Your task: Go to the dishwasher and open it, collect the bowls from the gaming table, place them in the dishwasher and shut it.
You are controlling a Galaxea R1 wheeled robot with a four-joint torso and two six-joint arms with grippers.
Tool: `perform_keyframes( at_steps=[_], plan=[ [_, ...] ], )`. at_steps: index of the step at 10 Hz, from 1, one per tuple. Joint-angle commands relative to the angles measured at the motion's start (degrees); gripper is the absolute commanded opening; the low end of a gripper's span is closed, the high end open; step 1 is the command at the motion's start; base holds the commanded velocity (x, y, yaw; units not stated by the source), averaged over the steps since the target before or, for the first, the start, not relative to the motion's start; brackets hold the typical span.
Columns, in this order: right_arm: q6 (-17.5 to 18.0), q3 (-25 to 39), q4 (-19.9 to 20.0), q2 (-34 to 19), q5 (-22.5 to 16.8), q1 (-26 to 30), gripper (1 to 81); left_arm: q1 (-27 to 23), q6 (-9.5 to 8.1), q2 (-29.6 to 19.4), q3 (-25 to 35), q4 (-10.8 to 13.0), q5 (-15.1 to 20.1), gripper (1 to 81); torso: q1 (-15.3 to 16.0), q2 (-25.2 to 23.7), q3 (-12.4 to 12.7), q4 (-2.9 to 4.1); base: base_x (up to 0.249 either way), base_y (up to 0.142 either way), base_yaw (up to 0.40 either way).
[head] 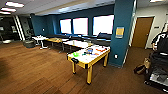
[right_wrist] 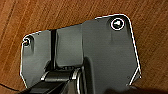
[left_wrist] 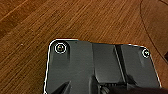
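Observation:
The gaming table (head: pixel 86 62) stands in the middle of the head view, a few steps ahead on the wood floor. It has yellow legs and a pale top. Small coloured things lie on its top: a green one (head: pixel 75 54), a blue one (head: pixel 89 50) and an orange-red one (head: pixel 100 50). They are too blurred to tell whether they are the bowls. The dishwasher is out of view. Both wrist views look down at the brown wood floor (left_wrist: pixel 75 22) past the robot's own dark plate.
A teal pillar (head: pixel 122 32) rises just right of the table, with a brown door (head: pixel 142 31) behind it. A person (head: pixel 161 42) stands at the far right by a black cart (head: pixel 157 72), with a bag (head: pixel 140 68) on the floor. Low tables (head: pixel 75 43) and benches line the windows. Wide open floor lies to the left.

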Motion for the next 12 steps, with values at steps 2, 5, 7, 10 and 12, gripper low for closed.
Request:
perform_keyframes(
  at_steps=[2,5,7,10,12],
  plan=[
    [-0.2,0.0,0.0,-0.1,-3.6,3.7,81.1,-3.6,-0.22,-0.4,0.0,0.2,2.3,81.1,0.0,0.0,0.0,0.00,0.100,0.098,0.000],
    [-0.2,0.0,0.0,-0.1,-3.6,3.7,81.1,-3.6,-0.22,-0.4,0.0,0.1,2.3,81.1,0.0,0.0,0.0,0.00,0.094,0.103,0.000],
    [-0.2,0.0,0.0,-0.1,-3.6,3.7,81.1,-3.6,-0.22,-0.4,0.0,0.1,2.3,81.1,0.0,0.0,0.0,0.00,0.072,0.104,0.000],
    [-0.2,0.0,0.0,-0.1,-3.6,3.7,81.1,-3.6,-0.22,-0.5,0.0,0.1,2.3,81.1,0.1,0.0,0.0,0.00,0.000,0.116,0.000],
    [-0.2,0.0,0.0,-0.1,-3.6,3.7,81.1,-3.6,-0.22,-0.5,0.0,0.1,2.3,81.1,0.0,0.0,0.0,0.00,0.000,0.138,0.000]
  ],
)
